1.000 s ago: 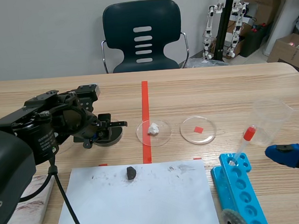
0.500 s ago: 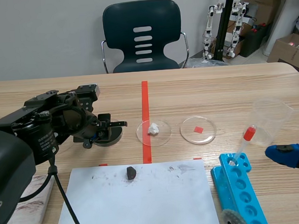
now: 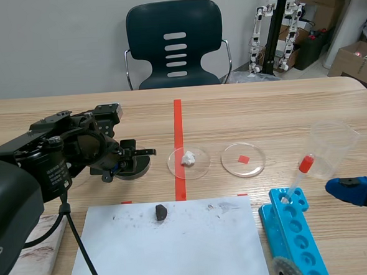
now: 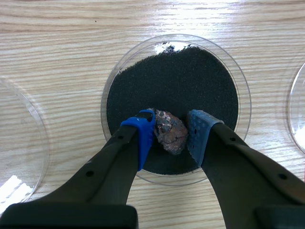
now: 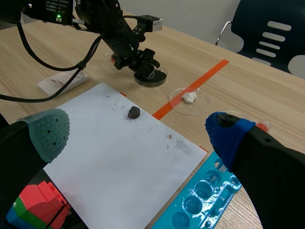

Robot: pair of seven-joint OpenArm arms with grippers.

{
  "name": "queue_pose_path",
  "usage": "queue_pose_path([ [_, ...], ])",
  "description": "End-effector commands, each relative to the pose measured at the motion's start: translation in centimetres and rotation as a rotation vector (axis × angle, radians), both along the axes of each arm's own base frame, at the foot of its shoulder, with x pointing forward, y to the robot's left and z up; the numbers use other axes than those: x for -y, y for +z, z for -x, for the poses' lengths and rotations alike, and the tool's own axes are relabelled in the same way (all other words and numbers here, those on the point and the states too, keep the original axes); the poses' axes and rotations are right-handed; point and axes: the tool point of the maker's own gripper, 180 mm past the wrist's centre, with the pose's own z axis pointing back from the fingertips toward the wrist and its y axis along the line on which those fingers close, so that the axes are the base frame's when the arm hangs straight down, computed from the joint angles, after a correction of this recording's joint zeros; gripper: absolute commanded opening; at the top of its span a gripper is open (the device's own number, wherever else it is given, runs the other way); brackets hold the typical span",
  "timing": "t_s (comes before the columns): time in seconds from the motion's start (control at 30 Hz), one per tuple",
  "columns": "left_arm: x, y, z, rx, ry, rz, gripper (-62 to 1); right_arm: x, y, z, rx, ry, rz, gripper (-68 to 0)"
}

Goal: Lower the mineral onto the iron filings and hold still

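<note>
A brownish rough mineral (image 4: 169, 132) is pinched between the blue pads of my left gripper (image 4: 170, 134), right over the black iron filings (image 4: 181, 90) in a clear round dish (image 4: 110, 83). It looks to rest on the filings. In the scene view the left gripper (image 3: 124, 165) sits low over that dish (image 3: 135, 168), left of the red tape line. My right gripper (image 5: 138, 133) stands open and empty, well off to the right over the table; one blue and one grey finger (image 3: 352, 190) show in the scene view.
A white paper sheet (image 3: 172, 250) with a small dark stone (image 3: 160, 212) lies near the front. Two clear dishes hold a white lump (image 3: 187, 158) and a red square (image 3: 243, 158). A blue tube rack (image 3: 295, 230), a dropper (image 3: 300, 174) and a plastic cup (image 3: 333, 147) stand at right.
</note>
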Motion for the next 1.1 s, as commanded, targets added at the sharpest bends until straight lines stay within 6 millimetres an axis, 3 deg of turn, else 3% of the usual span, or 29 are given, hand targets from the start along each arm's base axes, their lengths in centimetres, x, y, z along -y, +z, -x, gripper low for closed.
queue_pose_path([
  [0.0, 0.4, 0.9, -0.8, 0.028, -0.005, 0.009, -50.9, -0.3, 1.1, -0.4, 0.035, 0.002, -0.026, -8.4],
  [0.3, 0.5, 2.4, -1.3, 0.071, -0.022, 0.008, -50.9, -0.3, 1.1, -0.4, 0.035, 0.002, -0.026, -8.4],
  [0.47, 0.2, 5.9, -1.8, 0.237, -0.035, 0.007, -50.8, -0.3, 1.1, -0.4, 0.035, 0.003, -0.025, -8.4],
  [0.6, 0.8, 9.7, -1.0, 0.429, -0.094, 0.028, -50.8, -0.3, 1.1, -0.4, 0.035, 0.003, -0.026, -8.4],
  [0.83, 2.4, 15.6, 4.6, 0.686, -0.298, 0.058, -50.8, -0.3, 1.1, -0.4, 0.035, 0.002, -0.026, -8.4],
  [1.07, 3.8, 19.0, 12.1, 0.824, -0.459, 0.076, -50.8, -0.3, 1.1, -0.4, 0.035, 0.002, -0.026, -8.4],
])
